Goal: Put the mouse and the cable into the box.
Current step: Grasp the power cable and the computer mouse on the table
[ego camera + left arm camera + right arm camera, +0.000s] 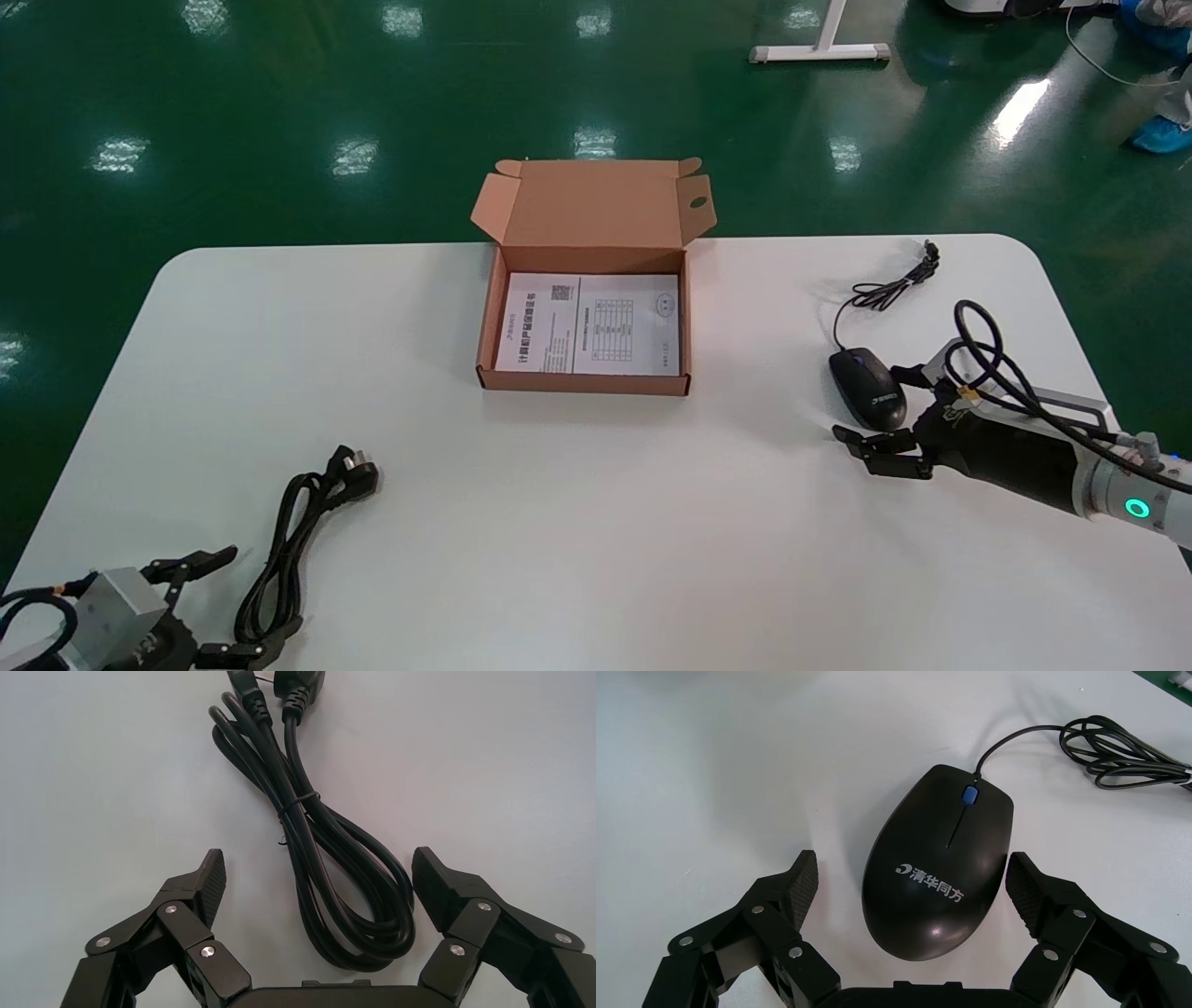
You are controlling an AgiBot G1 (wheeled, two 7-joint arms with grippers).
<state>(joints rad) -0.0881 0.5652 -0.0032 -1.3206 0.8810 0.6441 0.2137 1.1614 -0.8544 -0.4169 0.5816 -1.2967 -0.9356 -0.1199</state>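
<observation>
End effectors splayed, left (318, 857) astride cable (299, 806), right (911, 860) mouse (940, 871)

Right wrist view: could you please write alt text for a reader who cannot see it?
The right hand, open, straddles the rear of a black mouse lying on the white table, one finger on each side. The mouse's bundled cord lies beyond it.

White table (596, 522); glossy green floor (279, 112); white stand foot (819, 53) on floor beyond table.
</observation>
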